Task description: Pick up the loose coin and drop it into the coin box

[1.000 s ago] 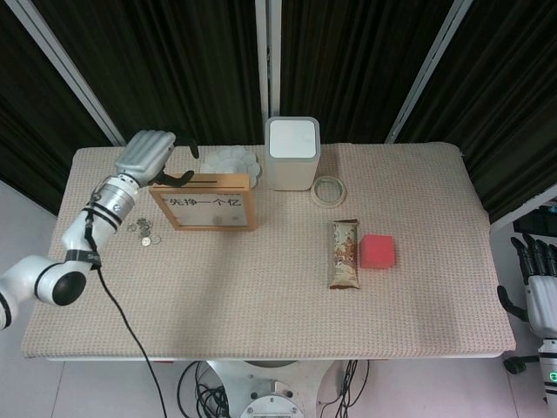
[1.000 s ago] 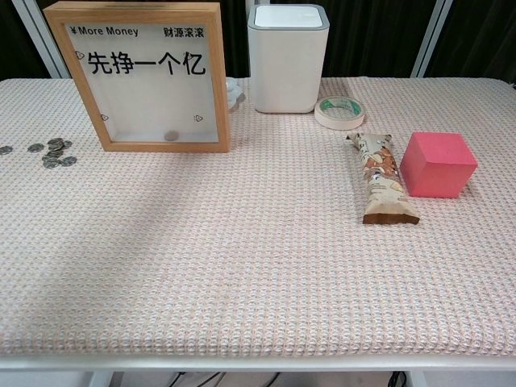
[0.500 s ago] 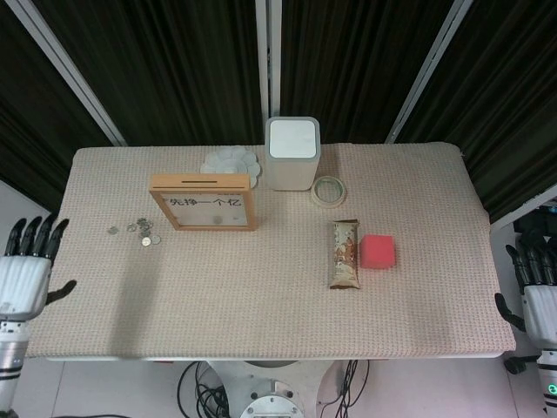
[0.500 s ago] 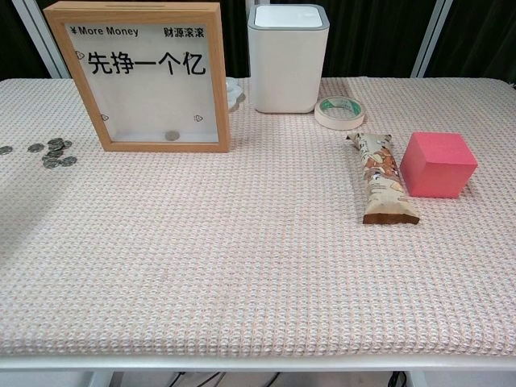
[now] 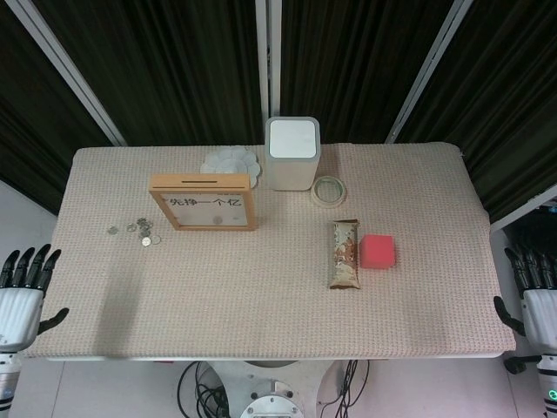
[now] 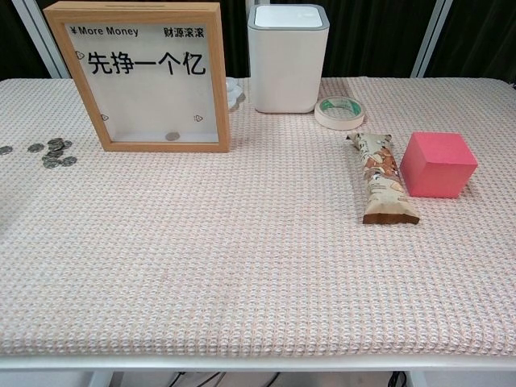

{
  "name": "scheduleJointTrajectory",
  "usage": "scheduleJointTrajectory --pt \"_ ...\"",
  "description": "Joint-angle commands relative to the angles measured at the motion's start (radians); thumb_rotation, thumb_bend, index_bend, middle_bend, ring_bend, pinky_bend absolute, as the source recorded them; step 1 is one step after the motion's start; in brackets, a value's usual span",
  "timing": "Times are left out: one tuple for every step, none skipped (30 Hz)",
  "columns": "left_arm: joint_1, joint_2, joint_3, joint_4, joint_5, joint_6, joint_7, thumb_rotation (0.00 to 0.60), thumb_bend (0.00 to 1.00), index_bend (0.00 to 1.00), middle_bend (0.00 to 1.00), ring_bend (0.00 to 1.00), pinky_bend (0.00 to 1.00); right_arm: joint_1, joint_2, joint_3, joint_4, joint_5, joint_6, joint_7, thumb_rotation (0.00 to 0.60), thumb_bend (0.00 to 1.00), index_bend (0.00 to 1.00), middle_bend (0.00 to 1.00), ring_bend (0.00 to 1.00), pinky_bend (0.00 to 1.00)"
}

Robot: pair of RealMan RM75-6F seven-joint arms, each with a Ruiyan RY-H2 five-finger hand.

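The coin box (image 5: 204, 201) (image 6: 145, 76) is a wooden frame with a clear front and a slot on top, standing at the table's back left. One coin (image 6: 172, 136) lies on its floor behind the pane. Several loose coins (image 5: 139, 231) (image 6: 55, 152) lie on the cloth to its left. My left hand (image 5: 22, 292) hangs off the table's front left corner, fingers spread, holding nothing. My right hand (image 5: 537, 292) hangs off the front right edge, fingers apart and empty. Neither hand shows in the chest view.
A white bin (image 5: 292, 153) (image 6: 288, 56) stands right of the box, with a tape roll (image 5: 329, 189) (image 6: 339, 112) beside it. A snack bar (image 5: 345, 253) (image 6: 380, 176) and a pink cube (image 5: 378, 251) (image 6: 436, 164) lie mid-right. A white flower-shaped dish (image 5: 231, 161) sits behind the box.
My left hand has left the top of the coin box and dropped back off the table's front left corner. A coin still lies on the floor of the box. The right hand stayed at about the same height.
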Motion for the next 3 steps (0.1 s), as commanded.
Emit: scheduleJointTrajectory --pt "0.003 -0.005 -0.022 0.016 0.008 -0.009 -0.012 0.6 0.09 0.0 0.0 0.0 0.01 0.002 0.004 0.0 -0.007 0.007 -0.01 -0.002 0.6 0.3 0.0 0.0 0.0 0.0" --pt "0.004 -0.006 -0.026 0.019 0.01 -0.011 -0.012 0.6 0.09 0.0 0.0 0.0 0.01 0.002 0.007 0.0 -0.01 0.011 -0.015 -0.002 0.6 0.3 0.0 0.0 0.0 0.0" --pt "0.005 -0.007 -0.03 0.02 0.011 -0.015 -0.013 0.6 0.09 0.0 0.0 0.0 0.01 0.002 0.009 -0.001 -0.013 0.016 -0.021 -0.004 0.6 0.3 0.0 0.0 0.0 0.0"
